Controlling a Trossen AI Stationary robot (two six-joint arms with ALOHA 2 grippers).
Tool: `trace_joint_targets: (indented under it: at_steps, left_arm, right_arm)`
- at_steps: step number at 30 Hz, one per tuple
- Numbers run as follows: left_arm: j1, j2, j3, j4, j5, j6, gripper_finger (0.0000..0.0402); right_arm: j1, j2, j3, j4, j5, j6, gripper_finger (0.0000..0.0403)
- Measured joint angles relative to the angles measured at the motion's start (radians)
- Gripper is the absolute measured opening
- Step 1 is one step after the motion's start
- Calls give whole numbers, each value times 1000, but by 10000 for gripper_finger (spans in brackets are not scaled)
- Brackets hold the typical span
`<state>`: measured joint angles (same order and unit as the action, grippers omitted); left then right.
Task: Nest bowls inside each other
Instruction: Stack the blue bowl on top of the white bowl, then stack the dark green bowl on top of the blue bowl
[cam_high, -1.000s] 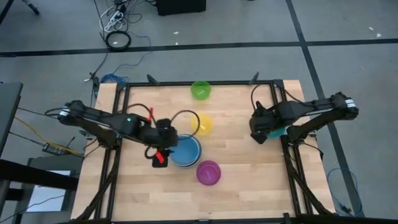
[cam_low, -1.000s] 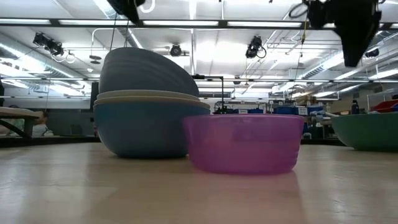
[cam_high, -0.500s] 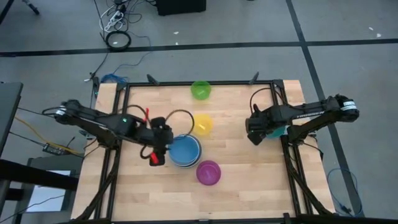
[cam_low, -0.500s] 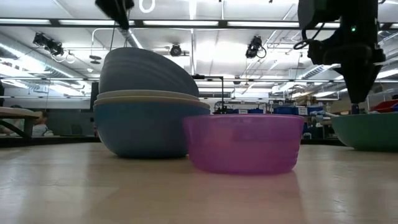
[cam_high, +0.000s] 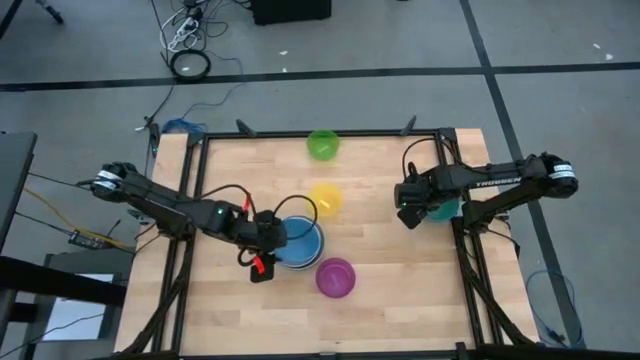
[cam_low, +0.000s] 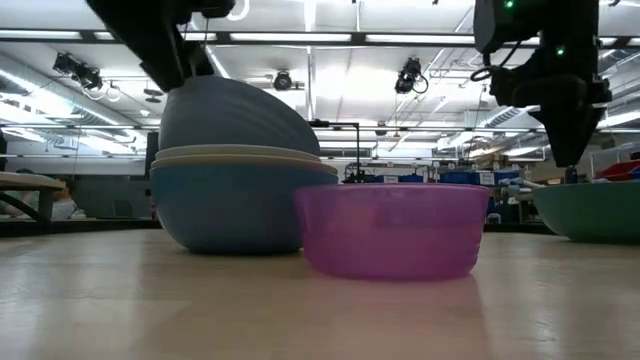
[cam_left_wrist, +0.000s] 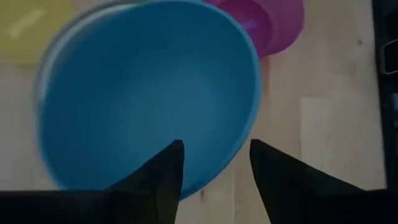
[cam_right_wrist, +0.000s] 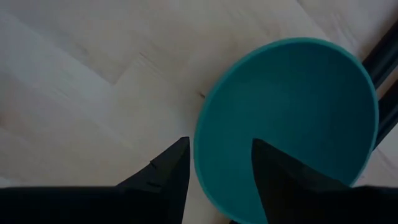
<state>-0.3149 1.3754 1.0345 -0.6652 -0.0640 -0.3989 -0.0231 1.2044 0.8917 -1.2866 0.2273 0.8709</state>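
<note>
Two pincers, both spread: left pincer (cam_left_wrist: 214, 163) straddles the rim of the tilted blue bowl (cam_left_wrist: 149, 93) atop the whitish-and-blue stack mid-bench; right pincer (cam_right_wrist: 221, 163) straddles the teal bowl (cam_right_wrist: 292, 124) rim at the bench's (cam_high: 390, 290) right edge.

Bowl stack (cam_high: 298, 243), yellow bowl (cam_high: 325, 198) and magenta bowl (cam_high: 335, 277) crowd mid-surface (cam_high: 385, 290); bare wood lies open right of them.

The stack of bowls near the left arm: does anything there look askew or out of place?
Yes. The top blue bowl sits tilted in the stack instead of lying flat; its rim slopes down toward the magenta bowl. The open left gripper hovers at its edge.
</note>
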Motion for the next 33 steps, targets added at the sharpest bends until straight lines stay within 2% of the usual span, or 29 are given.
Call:
trace_joint_targets:
  at_steps: [7,12,25,33]
  left_arm:
    - [-9,0,-110,138,87,-75,193]
    - [-10,0,-129,169,96,-78,193]
    - [-15,-2,38,128,89,70,193]
    - [-15,-2,167,-42,-51,148,193]
  right_arm:
    - [-11,0,0,1,7,7,155]
    - [-29,0,0,2,-19,16,153]
    - [-45,24,0,44,-75,29,153]
    - [-45,113,0,80,-74,10,150]
